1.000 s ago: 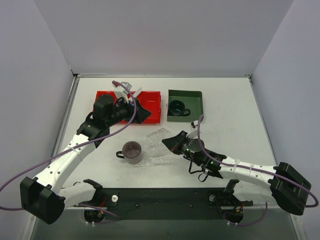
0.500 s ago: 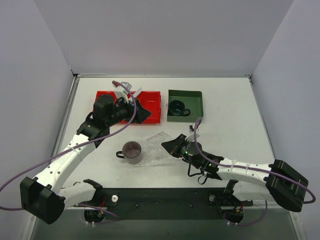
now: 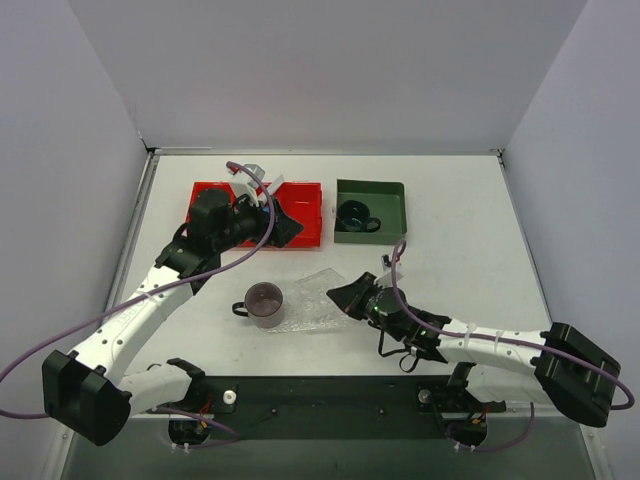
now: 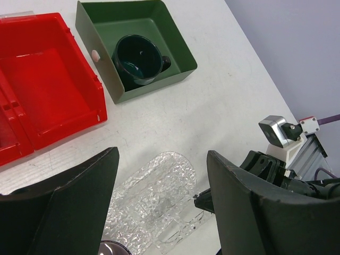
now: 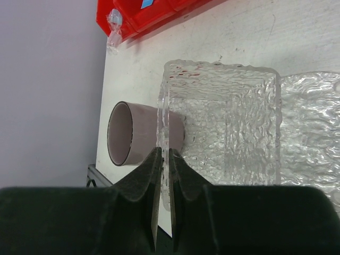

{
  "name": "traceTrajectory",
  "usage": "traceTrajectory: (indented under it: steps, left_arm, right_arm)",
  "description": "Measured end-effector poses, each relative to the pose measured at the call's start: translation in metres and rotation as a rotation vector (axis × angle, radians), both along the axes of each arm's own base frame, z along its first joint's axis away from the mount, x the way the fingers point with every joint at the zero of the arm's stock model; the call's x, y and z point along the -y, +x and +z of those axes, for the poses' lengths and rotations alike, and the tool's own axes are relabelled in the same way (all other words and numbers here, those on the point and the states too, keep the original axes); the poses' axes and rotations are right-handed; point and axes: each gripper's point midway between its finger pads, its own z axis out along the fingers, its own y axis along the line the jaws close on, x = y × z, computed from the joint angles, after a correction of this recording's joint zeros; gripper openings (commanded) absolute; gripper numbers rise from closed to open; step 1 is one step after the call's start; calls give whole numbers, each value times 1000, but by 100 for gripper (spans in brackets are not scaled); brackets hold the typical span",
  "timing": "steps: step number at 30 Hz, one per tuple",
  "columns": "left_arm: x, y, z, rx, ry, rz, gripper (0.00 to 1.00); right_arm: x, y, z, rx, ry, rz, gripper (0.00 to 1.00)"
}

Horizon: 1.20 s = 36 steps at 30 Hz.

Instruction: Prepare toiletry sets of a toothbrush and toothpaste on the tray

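Note:
The clear bumpy tray (image 3: 312,300) is held above the table in front of the arms. My right gripper (image 3: 347,294) is shut on its right rim. In the right wrist view the jaws (image 5: 166,155) pinch the thin clear edge of the tray (image 5: 228,122). My left gripper (image 3: 285,228) hangs open and empty over the red bin (image 3: 305,192), looking down past its fingers (image 4: 265,212) at the tray (image 4: 154,202). A light-blue piece, the toothbrush (image 5: 147,3), shows in the red bin (image 5: 159,16) at the frame's top edge. The toothpaste is hidden.
A mauve cup (image 3: 264,301) stands against the tray's left side, also seen as the cup (image 5: 130,133) behind the pinched rim. A dark green bin (image 3: 392,205) holds a dark cup (image 3: 352,213). The red bin's nearest compartment (image 4: 53,79) is empty.
My right gripper has shifted slightly towards the near edge, and the tray has moved and turned a little with it. The left arm has not moved.

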Motion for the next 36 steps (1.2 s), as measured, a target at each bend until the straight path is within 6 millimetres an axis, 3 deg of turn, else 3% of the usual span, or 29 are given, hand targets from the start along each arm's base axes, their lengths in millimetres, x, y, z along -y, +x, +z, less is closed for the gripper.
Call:
traceTrajectory:
  steps: [4, 7, 13, 20, 30, 36]
  left_arm:
    - [0, 0, -1, -2, 1, 0, 77]
    - [0, 0, -1, -2, 1, 0, 77]
    - [0, 0, -1, -3, 1, -1, 77]
    - [1, 0, -2, -7, 2, -4, 77]
    - [1, 1, -4, -11, 4, -4, 77]
    - [-1, 3, -5, -6, 14, 9, 77]
  right_arm:
    - [7, -4, -5, -19, -36, 1, 29]
    - [14, -9, -13, -42, -77, 2, 38]
    - [24, -15, -22, -65, -135, 8, 46]
    - [33, -16, -22, -79, -243, 13, 48]
    - [48, -4, 18, -111, -410, -66, 45]
    - [51, -7, 6, -183, -521, -58, 43]
